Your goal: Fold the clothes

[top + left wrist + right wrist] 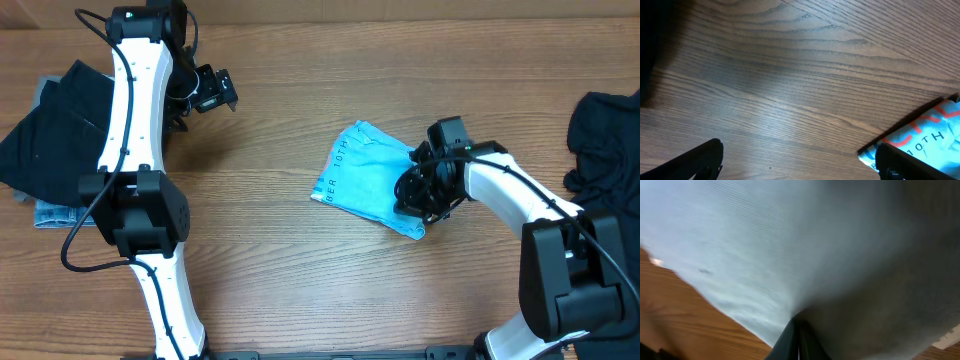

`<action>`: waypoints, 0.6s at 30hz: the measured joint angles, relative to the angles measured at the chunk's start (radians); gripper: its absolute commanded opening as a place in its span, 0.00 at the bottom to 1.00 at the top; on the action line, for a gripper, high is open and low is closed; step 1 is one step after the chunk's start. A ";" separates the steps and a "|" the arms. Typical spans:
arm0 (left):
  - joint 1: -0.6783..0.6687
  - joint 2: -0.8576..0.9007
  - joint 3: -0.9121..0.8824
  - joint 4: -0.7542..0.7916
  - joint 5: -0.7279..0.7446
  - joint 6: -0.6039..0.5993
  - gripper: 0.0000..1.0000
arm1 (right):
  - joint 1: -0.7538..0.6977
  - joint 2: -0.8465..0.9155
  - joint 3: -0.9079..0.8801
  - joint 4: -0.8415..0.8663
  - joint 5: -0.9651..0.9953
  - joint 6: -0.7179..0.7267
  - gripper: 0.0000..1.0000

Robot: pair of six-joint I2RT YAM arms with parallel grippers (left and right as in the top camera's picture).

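Observation:
The clothes here are a light blue T-shirt (365, 180), folded into a small packet with dark lettering, lying mid-table. My right gripper (418, 198) is shut on the shirt's right edge. In the right wrist view the pale cloth (755, 245) fills the frame, and the closed fingertips (799, 342) pinch it at the bottom. My left gripper (216, 90) hangs open over bare wood at the upper left, well away from the shirt. In the left wrist view its two fingers (697, 161) stand far apart with nothing between them. A corner of the shirt (940, 125) shows at the right.
A pile of dark garments (50, 140) lies at the left edge, with a blue folded piece (55, 213) under it. Another dark garment (605, 140) is heaped at the right edge. The wooden table (270, 250) is bare in front.

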 measured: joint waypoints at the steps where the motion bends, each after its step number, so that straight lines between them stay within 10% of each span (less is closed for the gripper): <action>1: 0.000 0.000 0.000 0.001 0.000 0.000 1.00 | 0.000 0.000 -0.015 0.015 0.004 -0.002 0.04; 9: 0.000 0.000 0.000 0.002 0.000 0.000 1.00 | -0.026 -0.042 -0.151 0.196 -0.043 0.019 0.04; 18: 0.000 0.000 0.000 0.003 0.000 0.000 1.00 | -0.122 -0.032 -0.010 -0.007 -0.147 -0.024 0.04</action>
